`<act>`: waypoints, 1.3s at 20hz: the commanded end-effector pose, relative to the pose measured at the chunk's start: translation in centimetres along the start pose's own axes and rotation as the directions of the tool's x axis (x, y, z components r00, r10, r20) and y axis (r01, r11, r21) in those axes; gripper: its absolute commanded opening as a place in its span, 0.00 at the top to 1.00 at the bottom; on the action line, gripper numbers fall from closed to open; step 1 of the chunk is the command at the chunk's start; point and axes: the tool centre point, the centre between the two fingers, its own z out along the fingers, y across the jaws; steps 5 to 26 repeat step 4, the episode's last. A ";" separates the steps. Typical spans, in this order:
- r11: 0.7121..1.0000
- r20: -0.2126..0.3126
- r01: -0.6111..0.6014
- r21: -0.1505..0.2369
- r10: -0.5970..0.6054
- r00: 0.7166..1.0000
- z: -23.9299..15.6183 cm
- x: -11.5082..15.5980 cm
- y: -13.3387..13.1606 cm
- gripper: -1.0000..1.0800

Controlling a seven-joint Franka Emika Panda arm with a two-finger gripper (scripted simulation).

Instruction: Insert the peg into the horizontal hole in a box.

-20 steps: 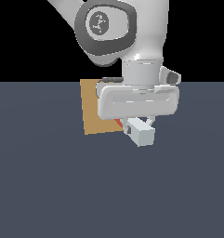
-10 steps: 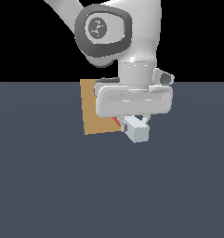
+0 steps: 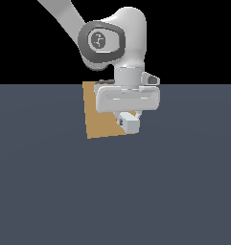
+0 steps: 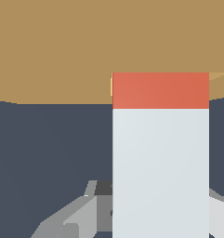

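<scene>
Fingers [image 4: 71,218] of the gripper [image 3: 128,115] clamp the square-section peg [image 4: 161,158]; its red end meets the flat tan box [image 3: 100,122] at the hole [image 4: 111,86].

— What can't you see in the exterior view?
— The gripper [image 3: 128,116] body covers the box's [image 3: 98,122] right part, so the hole is hidden from you. Of the peg [image 3: 129,124] you get only its pale end; the red end is a sliver.

— And the wrist view?
— The peg [image 4: 160,158] runs off the picture's edge. The box [image 4: 62,46] is cut off too. You can't tell whether the tip is inside the hole; only a lighter sliver [image 4: 111,86] shows.
</scene>
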 end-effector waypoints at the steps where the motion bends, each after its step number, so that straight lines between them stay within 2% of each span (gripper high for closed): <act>1: 1.000 0.001 -0.003 -0.004 0.003 1.000 -0.2 0.9 0.1 1.00; 26: 1.000 0.001 -0.003 -0.004 0.003 1.000 -0.2 1.3 0.2 1.00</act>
